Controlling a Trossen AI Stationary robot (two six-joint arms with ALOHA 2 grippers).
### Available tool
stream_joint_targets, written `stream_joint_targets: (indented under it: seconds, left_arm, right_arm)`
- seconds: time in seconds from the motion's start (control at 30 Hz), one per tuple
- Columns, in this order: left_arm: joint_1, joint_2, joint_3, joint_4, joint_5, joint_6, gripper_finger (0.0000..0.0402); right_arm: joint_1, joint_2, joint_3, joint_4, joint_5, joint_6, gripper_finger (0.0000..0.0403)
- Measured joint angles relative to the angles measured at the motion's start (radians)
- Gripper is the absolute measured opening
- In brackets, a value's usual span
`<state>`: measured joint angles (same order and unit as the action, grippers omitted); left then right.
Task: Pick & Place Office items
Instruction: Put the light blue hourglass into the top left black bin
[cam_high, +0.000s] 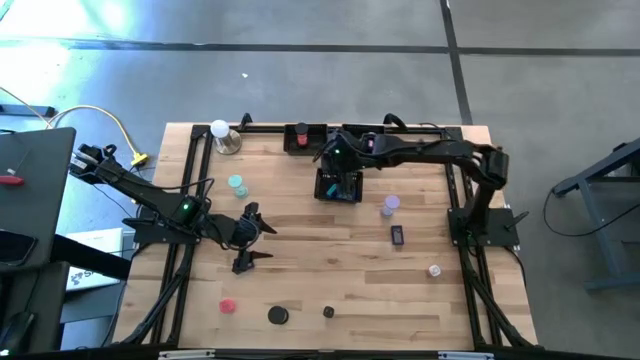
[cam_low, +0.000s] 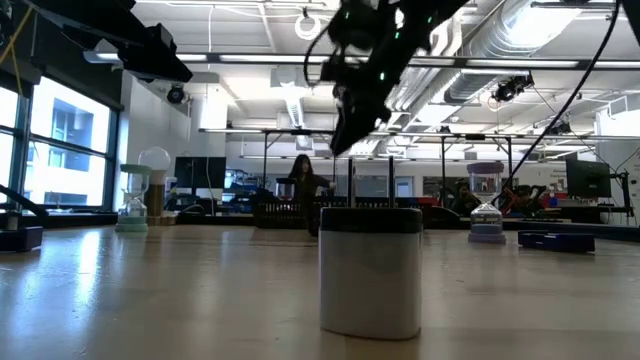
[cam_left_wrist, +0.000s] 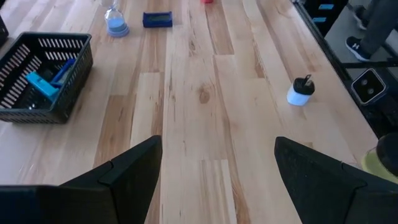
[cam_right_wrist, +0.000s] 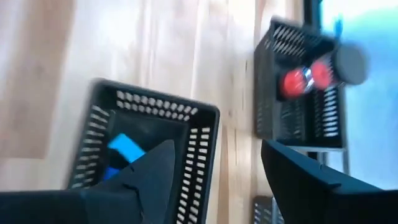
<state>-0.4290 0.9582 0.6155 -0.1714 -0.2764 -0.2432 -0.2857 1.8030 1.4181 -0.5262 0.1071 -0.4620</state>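
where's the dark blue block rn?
High view: the dark blue block lies on the table's right half, just below the lavender piece, outside the mesh tray.

White ball lamp (cam_high: 221, 131) at table's (cam_high: 300, 290) far edge; two blk mesh trays (cam_high: 338, 186) nearby.

- Left tool (cam_left_wrist: 214, 180) well above the pale wooden plank counter (cam_left_wrist: 205, 93), two dark fingers (cam_left_wrist: 124, 177) spread wide, nothing between.
- Black mesh plastic basket (cam_left_wrist: 15, 109) off to one side, holding bright blue blocks (cam_left_wrist: 43, 84).
- Farther off: lavender hourglass-shaped piece (cam_left_wrist: 115, 23) beside a dark blue rectangular block (cam_left_wrist: 157, 20).
- Small white cylinder with black cap (cam_left_wrist: 300, 92) standing alone near the counter edge.
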Motion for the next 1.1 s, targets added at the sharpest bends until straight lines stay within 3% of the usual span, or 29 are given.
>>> stream_joint_targets:
  seconds: [0.43,0.63,0.77,0.97,1.1]
  left_arm:
    - [0.029,0.000,0.000,0.030,-0.003,0.054,0.0306]
    - [0.050,0.000,0.000,0.038,-0.015,0.055,0.0354]
    - [0.055,0.000,0.000,0.039,-0.014,0.034,0.0394]
    - [0.062,0.000,0.000,0.025,-0.022,0.063,0.0390]
    - [0.125,-0.013,0.008,-0.086,-0.050,0.023,0.0389]
  right_arm:
    - [0.226,-0.157,-0.001,-0.124,0.018,0.194,0.0229]
    - [0.316,-0.159,0.000,-0.167,0.034,0.279,0.0229]
    - [0.372,-0.159,0.000,-0.179,0.101,0.352,0.0229]
    - [0.452,-0.159,0.000,-0.234,0.156,0.465,0.0229]
    - [0.504,-0.159,0.000,-0.255,0.156,0.537,0.0229]
